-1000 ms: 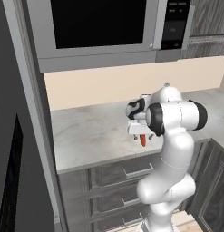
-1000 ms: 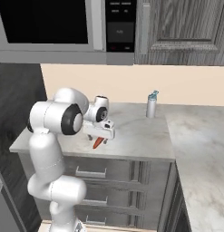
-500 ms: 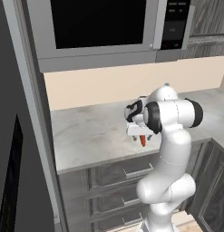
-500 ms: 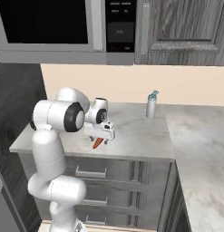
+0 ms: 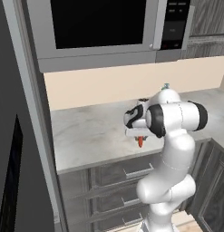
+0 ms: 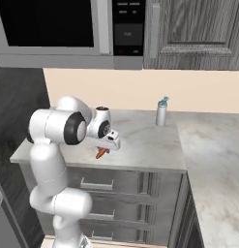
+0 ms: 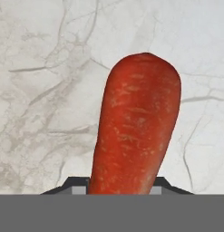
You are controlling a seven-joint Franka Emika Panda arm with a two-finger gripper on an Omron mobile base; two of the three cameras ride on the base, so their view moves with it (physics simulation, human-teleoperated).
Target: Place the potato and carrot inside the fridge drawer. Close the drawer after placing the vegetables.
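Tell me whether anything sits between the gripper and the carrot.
Nothing visible does. In the hand view the carrot lies on the marble counter, running up from between the gripper fingertips, which sit at its sides. The bottle stands well off to the side.

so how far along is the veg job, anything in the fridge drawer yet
Nothing looks stowed yet. In hand: the gripper is closed around the carrot over the marble counter, the carrot sticking out between its fingertips. Left: carry it to the fridge drawer, fetch the potato, then close the drawer; none of those can be seen from here.
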